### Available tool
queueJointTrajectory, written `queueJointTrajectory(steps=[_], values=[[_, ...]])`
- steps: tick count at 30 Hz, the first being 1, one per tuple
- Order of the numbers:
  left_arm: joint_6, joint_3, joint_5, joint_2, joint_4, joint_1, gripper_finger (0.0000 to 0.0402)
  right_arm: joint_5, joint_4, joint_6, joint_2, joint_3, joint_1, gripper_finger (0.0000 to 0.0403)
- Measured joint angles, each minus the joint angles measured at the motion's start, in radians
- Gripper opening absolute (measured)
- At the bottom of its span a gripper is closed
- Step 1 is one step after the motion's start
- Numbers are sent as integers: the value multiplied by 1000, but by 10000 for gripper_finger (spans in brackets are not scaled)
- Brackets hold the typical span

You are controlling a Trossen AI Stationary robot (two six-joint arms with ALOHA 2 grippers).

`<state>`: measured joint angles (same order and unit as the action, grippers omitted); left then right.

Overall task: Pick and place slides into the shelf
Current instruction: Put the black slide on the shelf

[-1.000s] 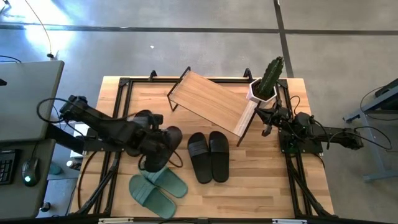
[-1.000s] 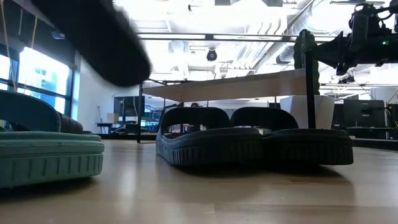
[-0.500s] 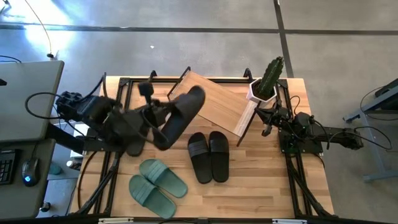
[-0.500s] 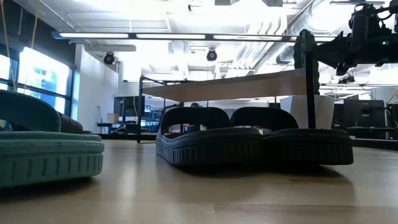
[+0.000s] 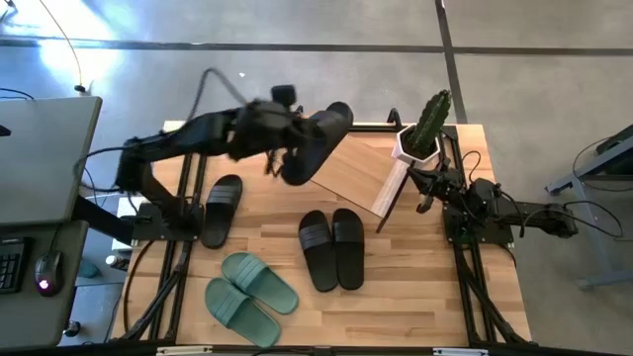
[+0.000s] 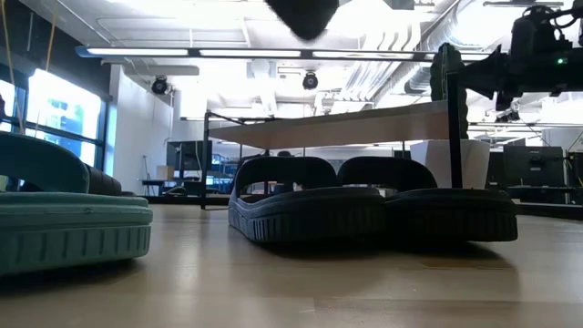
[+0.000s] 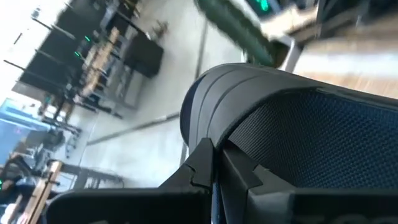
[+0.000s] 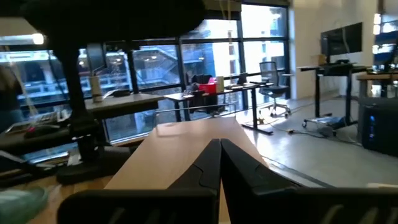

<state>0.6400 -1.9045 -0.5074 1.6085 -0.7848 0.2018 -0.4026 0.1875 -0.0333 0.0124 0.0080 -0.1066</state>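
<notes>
My left gripper [image 5: 293,133] is shut on a black slide [image 5: 318,143], held high over the left end of the shelf [image 5: 346,168]. The slide's end shows at the top of the low view [image 6: 305,11]. A second black slide [image 5: 222,210] lies on its sole at the table's left. A black pair [image 5: 331,247] lies in front of the shelf, and a green pair [image 5: 249,297] lies near the front edge. My right gripper [image 5: 425,198] is shut and empty beside the shelf's right end. My left gripper pinches the black slide between its two fingers [image 7: 208,165] at the slide's rim [image 7: 249,149], next to the textured surface. It comes from the table's left. The slide is lifted clear and slants above the shelf. The fingers hide the exact place of contact.
A cactus in a white pot [image 5: 423,129] stands at the far right, next to the shelf's right end. The shelf stands slanted across the far middle of the table [image 5: 415,297]. Bare wood lies at the front right.
My left gripper has risen from the table's left with the black slide and swung up toward the far edge and the right, over the shelf's left end. The slide is lifted clear and has turned about. The other black slide stays on the table.
</notes>
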Motion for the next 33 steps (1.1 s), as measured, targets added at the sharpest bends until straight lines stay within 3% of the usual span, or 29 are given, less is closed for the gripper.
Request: queueJointTrajectory(steps=[9, 17, 33], values=[[221, 0, 103, 222, 99, 62, 0, -51, -2, -15, 0, 0, 0, 0], [225, 0, -157, 362, 167, 60, 0, -61, -2, -12, 2, 0, 0, 0], [212, 0, -230, 427, 158, -1, 0, -75, -21, -12, 7, 0, 0, 0]])
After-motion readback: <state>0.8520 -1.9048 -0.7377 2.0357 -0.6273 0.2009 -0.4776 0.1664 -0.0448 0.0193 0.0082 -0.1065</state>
